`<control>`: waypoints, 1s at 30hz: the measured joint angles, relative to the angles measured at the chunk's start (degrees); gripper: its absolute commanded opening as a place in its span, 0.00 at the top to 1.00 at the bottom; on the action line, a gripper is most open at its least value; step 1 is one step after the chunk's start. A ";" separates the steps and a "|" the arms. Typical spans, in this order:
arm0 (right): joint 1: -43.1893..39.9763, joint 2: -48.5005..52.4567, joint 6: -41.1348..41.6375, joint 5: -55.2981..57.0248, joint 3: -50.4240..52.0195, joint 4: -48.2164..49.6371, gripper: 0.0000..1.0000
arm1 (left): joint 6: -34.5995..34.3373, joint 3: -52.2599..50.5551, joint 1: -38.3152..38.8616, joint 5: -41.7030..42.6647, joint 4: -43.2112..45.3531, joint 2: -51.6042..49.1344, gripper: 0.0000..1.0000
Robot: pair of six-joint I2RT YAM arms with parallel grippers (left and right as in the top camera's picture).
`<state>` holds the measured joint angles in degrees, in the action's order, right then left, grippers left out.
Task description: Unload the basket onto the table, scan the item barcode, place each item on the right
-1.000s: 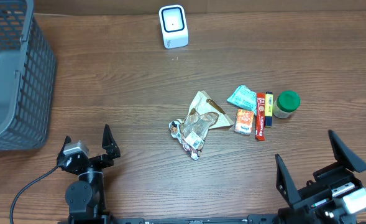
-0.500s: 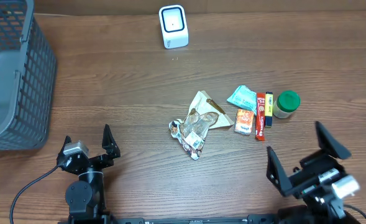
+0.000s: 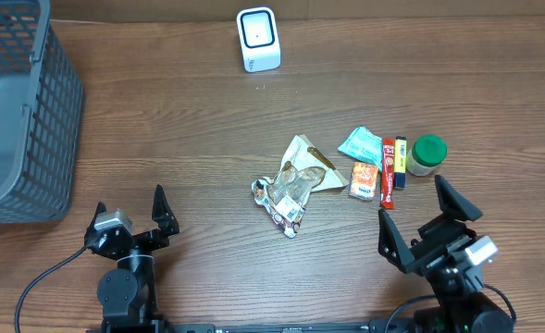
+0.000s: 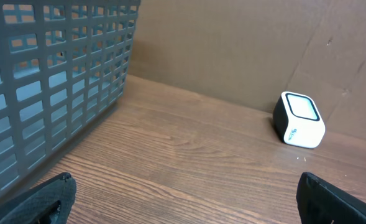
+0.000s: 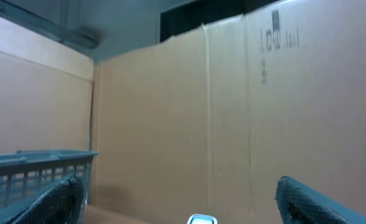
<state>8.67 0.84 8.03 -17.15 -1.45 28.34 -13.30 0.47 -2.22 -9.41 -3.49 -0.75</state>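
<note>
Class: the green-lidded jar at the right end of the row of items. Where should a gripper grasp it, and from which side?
Probably across the round green lid of the jar, coming down from above with one finger toward the front and one toward the back. It appears upright, and the yellow stick crowds its left side.

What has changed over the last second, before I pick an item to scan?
The right gripper swung in from the table's near right corner, moving left and forward toward the snacks, jaws open and empty. Nothing was grabbed or released. The left gripper, jar, scanner and basket stayed put.
</note>
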 measured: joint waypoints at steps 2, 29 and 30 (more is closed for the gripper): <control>0.00 0.00 0.33 0.02 0.39 -2.36 0.00 | 0.00 0.00 0.00 0.00 0.02 0.00 0.00; -0.02 -0.11 -3.78 3.34 0.39 -31.43 0.00 | 0.00 0.00 0.00 -0.02 0.00 0.00 0.00; 0.00 -0.09 -3.98 3.43 0.39 -31.95 0.00 | 0.00 0.00 0.00 0.00 0.00 0.00 0.00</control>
<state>8.67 0.75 4.05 -13.72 -1.06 -3.62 -13.30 0.47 -2.22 -9.41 -3.49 -0.75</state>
